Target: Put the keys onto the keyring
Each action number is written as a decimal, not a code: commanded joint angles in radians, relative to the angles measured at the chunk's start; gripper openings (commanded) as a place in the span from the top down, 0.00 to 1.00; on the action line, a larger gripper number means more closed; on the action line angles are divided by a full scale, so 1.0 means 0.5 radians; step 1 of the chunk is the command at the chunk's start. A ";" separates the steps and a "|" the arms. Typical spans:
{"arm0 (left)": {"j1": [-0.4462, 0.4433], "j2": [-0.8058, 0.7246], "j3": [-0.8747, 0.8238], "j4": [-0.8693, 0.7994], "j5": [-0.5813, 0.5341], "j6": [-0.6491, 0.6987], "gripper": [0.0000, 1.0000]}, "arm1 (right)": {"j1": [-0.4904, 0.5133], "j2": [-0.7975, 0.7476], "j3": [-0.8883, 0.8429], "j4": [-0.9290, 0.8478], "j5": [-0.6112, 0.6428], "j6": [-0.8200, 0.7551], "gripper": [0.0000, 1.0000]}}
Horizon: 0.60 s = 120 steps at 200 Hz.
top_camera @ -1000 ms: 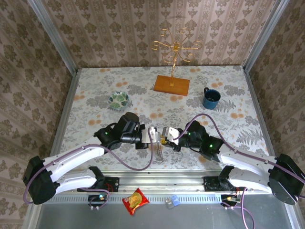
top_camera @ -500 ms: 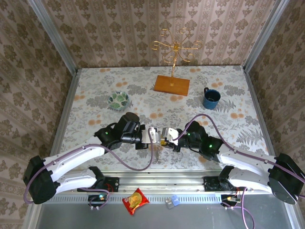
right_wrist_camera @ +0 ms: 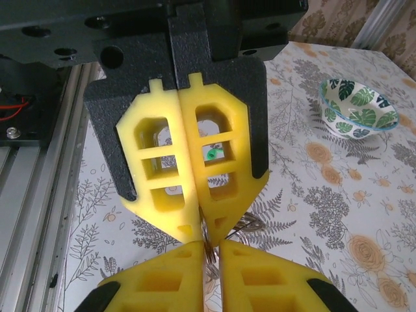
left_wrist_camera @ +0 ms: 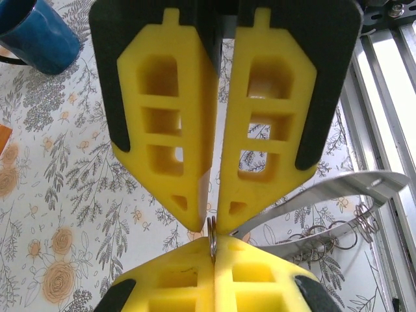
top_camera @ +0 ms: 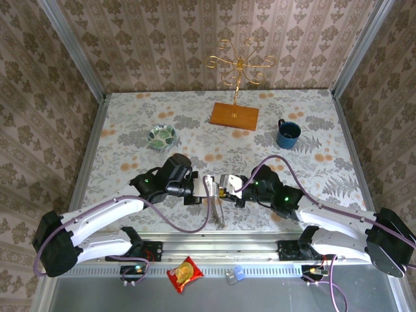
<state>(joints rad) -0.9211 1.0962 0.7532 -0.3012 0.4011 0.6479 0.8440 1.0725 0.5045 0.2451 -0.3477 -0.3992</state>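
Observation:
Both grippers meet tip to tip well above the near middle of the table. My left gripper [top_camera: 209, 184] [left_wrist_camera: 213, 243] is shut tight on the small metal ring [left_wrist_camera: 212, 229] of the keyring. Its grey strap [top_camera: 218, 211] [left_wrist_camera: 325, 195] hangs slanting toward the front rail. My right gripper [top_camera: 219, 186] [right_wrist_camera: 214, 252] faces the left one, its pads pressed on the same ring [right_wrist_camera: 209, 240] with a narrow gap. A green key head [right_wrist_camera: 213, 153] shows through the left gripper's finger windows. Several wire rings [left_wrist_camera: 328, 235] lie under the strap.
The patterned bowl [top_camera: 162, 136] [right_wrist_camera: 359, 110] stands at the back left and a blue mug [top_camera: 287, 134] [left_wrist_camera: 36, 32] at the back right. A gold wire stand [top_camera: 237, 71] rises from a wooden base at the back. A red snack packet [top_camera: 185, 273] lies beyond the front rail [top_camera: 214, 244].
The strap has swung from hanging straight down to slanting toward the lower right. Both grippers have stayed tip to tip in the same spot.

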 commanded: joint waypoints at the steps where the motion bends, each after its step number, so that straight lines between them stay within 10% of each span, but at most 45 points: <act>1: 0.003 -0.008 0.053 0.015 0.097 0.030 1.00 | 0.016 0.027 0.077 0.064 -0.021 -0.035 0.85; 120: 0.023 -0.118 -0.065 0.245 0.132 -0.066 0.97 | 0.012 0.033 0.028 0.160 -0.056 -0.018 1.00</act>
<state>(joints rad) -0.9108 1.0740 0.7353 -0.2771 0.4133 0.6392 0.8455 1.0821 0.5072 0.2630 -0.3603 -0.4095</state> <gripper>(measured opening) 0.065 0.065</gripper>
